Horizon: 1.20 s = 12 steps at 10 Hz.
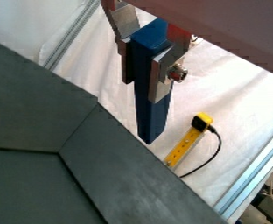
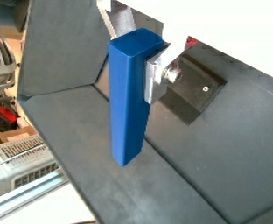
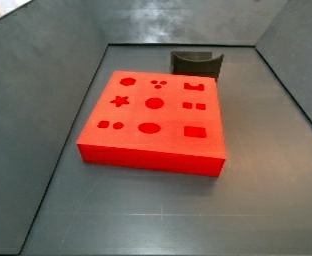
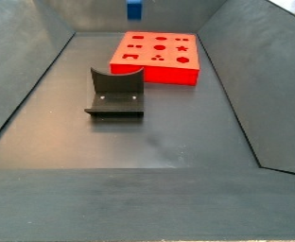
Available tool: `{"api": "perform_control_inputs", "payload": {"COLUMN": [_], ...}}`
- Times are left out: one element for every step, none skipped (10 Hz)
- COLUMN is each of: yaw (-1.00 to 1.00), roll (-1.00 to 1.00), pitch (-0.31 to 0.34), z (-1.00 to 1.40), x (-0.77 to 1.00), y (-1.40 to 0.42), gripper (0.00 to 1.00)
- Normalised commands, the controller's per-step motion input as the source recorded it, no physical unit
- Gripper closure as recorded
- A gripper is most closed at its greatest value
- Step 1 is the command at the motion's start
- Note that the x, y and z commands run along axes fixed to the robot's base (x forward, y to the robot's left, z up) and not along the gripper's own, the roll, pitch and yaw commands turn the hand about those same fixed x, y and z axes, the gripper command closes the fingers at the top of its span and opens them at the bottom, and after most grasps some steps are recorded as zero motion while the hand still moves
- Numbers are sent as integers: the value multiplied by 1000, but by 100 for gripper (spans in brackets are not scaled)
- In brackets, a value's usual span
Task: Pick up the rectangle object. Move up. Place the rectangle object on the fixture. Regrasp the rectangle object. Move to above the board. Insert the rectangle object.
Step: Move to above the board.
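We see the gripper gripping the rectangle object high above the board, fixture at seven o'clock from the board.

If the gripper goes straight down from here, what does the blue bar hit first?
Probably the bare grey floor. The gripper holds the rectangle object upright, high above it. In a side view its tip hangs beyond the board, but depth is unclear.

1 blue bar, 1 board, 1 fixture, 1 claw

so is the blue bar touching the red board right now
Apart. A side view shows only the rectangle object tip at the frame top, held by the gripper, clear of the board.
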Motion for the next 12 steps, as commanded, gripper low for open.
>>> {"api": "perform_control_inputs", "payload": {"yaw": [56,67,-97,-96,-100,-102,-109,-110,-114,-114,-115,-111], "roll": [-53,-51,-1000,-1000,-1000,-1000,-1000,-1000,-1000,-1000,-1000,-1000], "pitch": [93,92,-23,-29,-32,-31,-27,-25,-15,-13,-8,-3], "z": [552,370,186,163,181,172,171,172,176,144,67,35], "x": [-56,-34,-418,-413,-441,-447,-465,-468,-505,-424,-247,-152], "y": [-4,-6,-1000,-1000,-1000,-1000,-1000,-1000,-1000,-807,-390,-199], "gripper": [100,100,100,100,100,100,100,100,100,100,100,100]}}
